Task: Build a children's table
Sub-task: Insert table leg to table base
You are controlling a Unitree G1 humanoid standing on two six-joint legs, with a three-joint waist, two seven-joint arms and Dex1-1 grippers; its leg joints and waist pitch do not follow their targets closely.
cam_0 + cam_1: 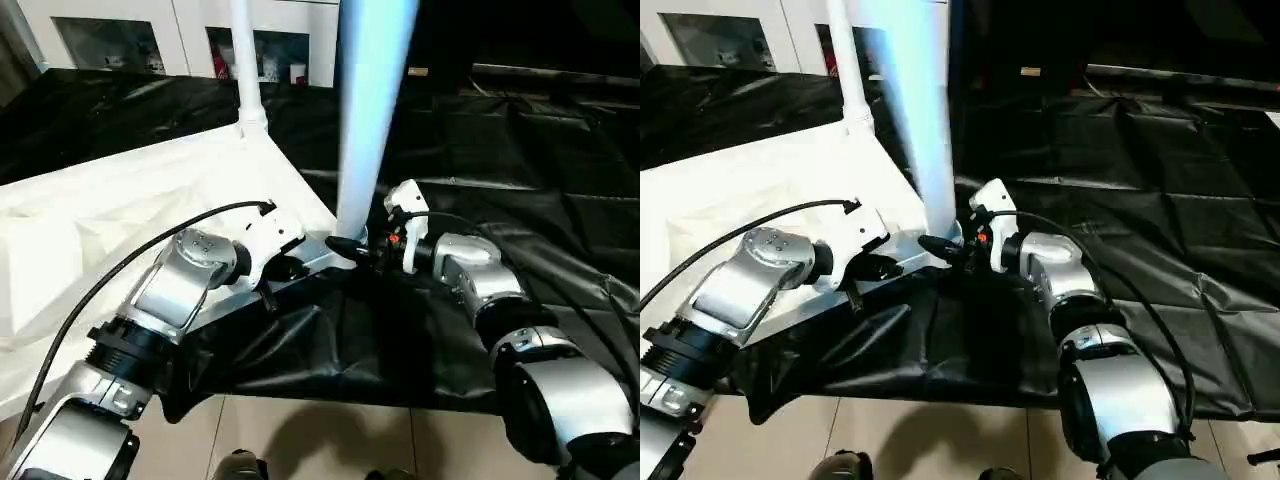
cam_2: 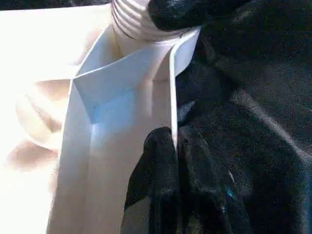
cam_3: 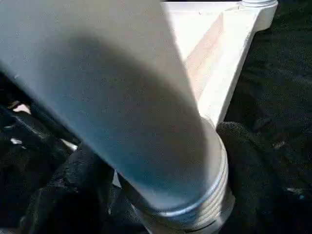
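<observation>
Left wrist view shows the left gripper [image 2: 174,146] pinching the table [image 1: 120,200] rim, so the right gripper [image 1: 352,250], jaws spread around the near leg [image 1: 365,120], should twist squarely.

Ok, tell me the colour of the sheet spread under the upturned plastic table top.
Black: the crinkled sheet looks glossy, clearest in the right eye view.

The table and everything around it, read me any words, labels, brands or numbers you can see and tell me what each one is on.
None can be read. The table, its two upright legs and the black sheet carry no print. The items in the cabinet behind are too small to read. A small pale tag at the far edge is too blurred.
</observation>
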